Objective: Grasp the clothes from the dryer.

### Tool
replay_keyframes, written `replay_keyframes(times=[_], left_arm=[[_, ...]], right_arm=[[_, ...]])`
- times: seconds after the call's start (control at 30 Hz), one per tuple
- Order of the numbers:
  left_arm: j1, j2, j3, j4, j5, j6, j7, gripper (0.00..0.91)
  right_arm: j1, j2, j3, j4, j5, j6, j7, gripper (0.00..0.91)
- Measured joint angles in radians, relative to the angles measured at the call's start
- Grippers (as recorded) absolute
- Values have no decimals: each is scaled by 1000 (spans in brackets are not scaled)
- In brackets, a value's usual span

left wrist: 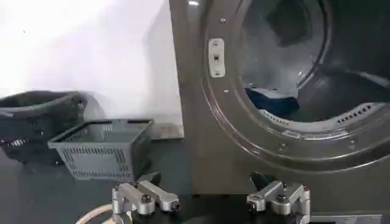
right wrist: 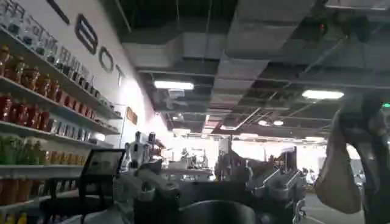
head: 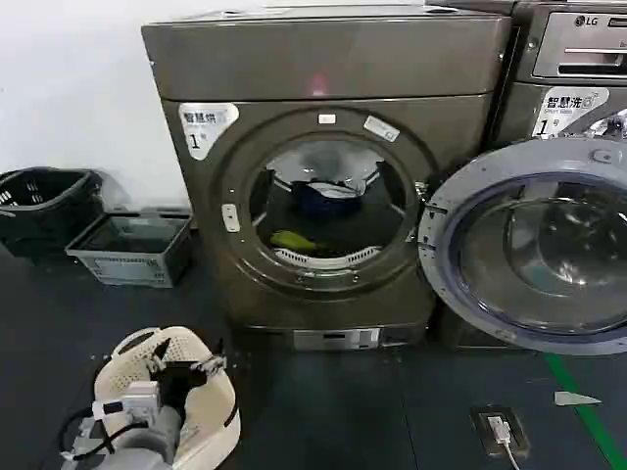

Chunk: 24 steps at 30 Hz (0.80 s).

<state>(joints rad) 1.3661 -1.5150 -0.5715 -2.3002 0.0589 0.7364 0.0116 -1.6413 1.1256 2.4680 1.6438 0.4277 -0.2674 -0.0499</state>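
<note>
Here, left end effector (head: 186, 370) spread wide, empty, low before dryer (head: 323, 166); clothes (head: 328, 199) well apart inside drum.

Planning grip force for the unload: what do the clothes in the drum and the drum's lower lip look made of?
The clothes look like soft woven fabric: the dark blue piece lies crumpled with white folds, the yellow-green piece sags flat. The drum lip looks like pale rigid plastic or coated metal with moulded slots; which one is unclear. The dryer front has a bronze-grey satin sheen.
</note>
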Motion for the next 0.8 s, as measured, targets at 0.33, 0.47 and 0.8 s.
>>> replay_keyframes(times=[0.33, 0.47, 0.8], left_arm=[[9, 6, -1, -14, -1, 0, 1, 907], [6, 9, -1, -14, -2, 0, 0, 907], [-2, 12, 1, -9, -4, 0, -3, 907]], right_arm=[[-3, 3, -27, -9, -10, 32, 34, 907], [-6, 1, -33, -8, -11, 27, 50, 907], [-2, 1, -46, 0, -11, 20, 72, 907]])
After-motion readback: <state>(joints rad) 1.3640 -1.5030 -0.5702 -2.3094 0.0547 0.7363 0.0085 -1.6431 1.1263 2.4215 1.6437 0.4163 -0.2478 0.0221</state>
